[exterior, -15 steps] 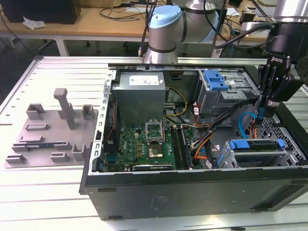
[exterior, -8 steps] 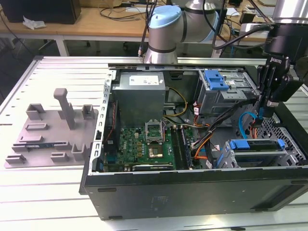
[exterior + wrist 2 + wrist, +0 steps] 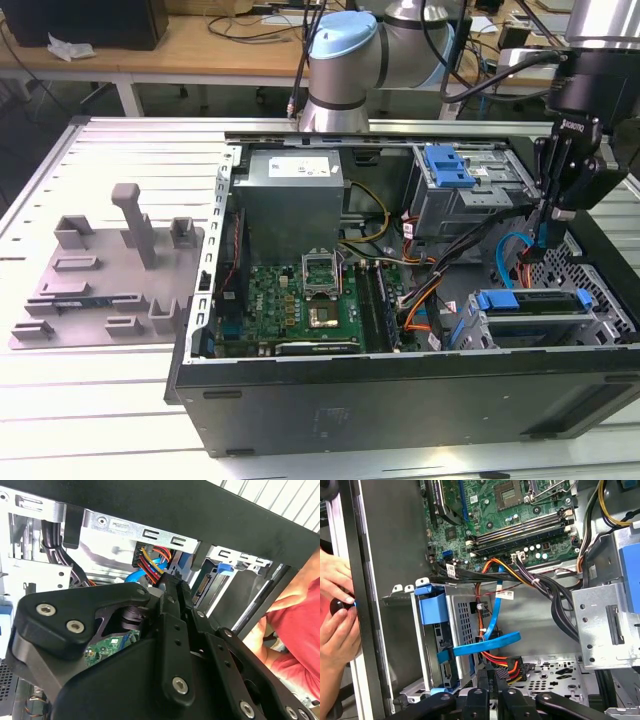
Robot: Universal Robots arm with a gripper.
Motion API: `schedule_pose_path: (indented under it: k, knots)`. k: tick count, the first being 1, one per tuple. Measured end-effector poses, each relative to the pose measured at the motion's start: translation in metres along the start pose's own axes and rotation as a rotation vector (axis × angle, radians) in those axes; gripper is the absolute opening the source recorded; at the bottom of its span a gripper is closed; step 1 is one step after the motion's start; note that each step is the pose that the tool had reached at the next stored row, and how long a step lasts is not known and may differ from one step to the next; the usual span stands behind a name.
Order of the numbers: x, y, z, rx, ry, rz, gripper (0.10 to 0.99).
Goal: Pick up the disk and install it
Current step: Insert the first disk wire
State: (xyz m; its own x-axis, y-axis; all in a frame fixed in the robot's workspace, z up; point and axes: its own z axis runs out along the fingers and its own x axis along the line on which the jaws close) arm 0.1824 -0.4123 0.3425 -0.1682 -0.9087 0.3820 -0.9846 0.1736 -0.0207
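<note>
The disk [image 3: 530,300], silver in a bright blue frame, sits in the metal drive cage [image 3: 600,325] at the front corner of the open computer case, on the exterior view's right. In the first wrist view its blue frame end [image 3: 432,609] shows in the cage. My gripper [image 3: 553,212] hangs just behind that cage. In both wrist views its fingers stand close together, and my gripper [image 3: 491,677] [image 3: 172,582] is shut on a black cable plug [image 3: 511,666] with red, yellow and black wires. A flat blue cable [image 3: 485,644] runs beside the plug.
A person's hands [image 3: 335,580] are beyond the case's outer wall. The motherboard [image 3: 300,295] and bundled black cables [image 3: 545,587] lie inside the case. A second cage with a blue frame [image 3: 447,165] stands further back. A grey fixture plate [image 3: 100,270] lies on the exterior view's left.
</note>
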Motion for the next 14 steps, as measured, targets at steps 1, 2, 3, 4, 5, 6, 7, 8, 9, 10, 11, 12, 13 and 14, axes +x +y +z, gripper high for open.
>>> schedule_pose_path:
  k: [1,2,3,4,5,6,7,8,9,10,11,12,13,14]
  knots:
    - [0.0,0.0,0.0,0.0,0.0,0.0,0.165]
    - [0.0,0.0,0.0,0.0,0.0001,0.0,0.165]
    - [0.0,0.0,0.0,0.0,0.0,0.0,0.165]
    - [0.0,0.0,0.0,0.0,0.0001,0.0,0.165]
    - [0.0,0.0,0.0,0.0,0.0001,0.0,0.165]
    - [0.0,0.0,0.0,0.0,0.0001,0.0,0.165]
    - [0.0,0.0,0.0,0.0,-0.0001,0.0,0.165]
    - [-0.0001,0.0,0.0001,0.0,-0.0009,0.0,0.165]
    - [0.0,0.0,0.0001,-0.001,-0.0028,0.0,0.165]
    - [0.0001,0.0,0.0,-0.001,-0.005,0.0,0.165]
    - [0.0002,0.0001,-0.0001,-0.001,-0.0071,-0.001,0.165]
    - [0.0005,0.0003,-0.0001,-0.001,-0.0093,-0.001,0.165]
    - [0.0007,0.0005,-0.0001,-0.001,-0.0119,-0.002,0.165]
    - [0.0012,0.0008,-0.0003,-0.001,-0.0168,-0.003,0.165]
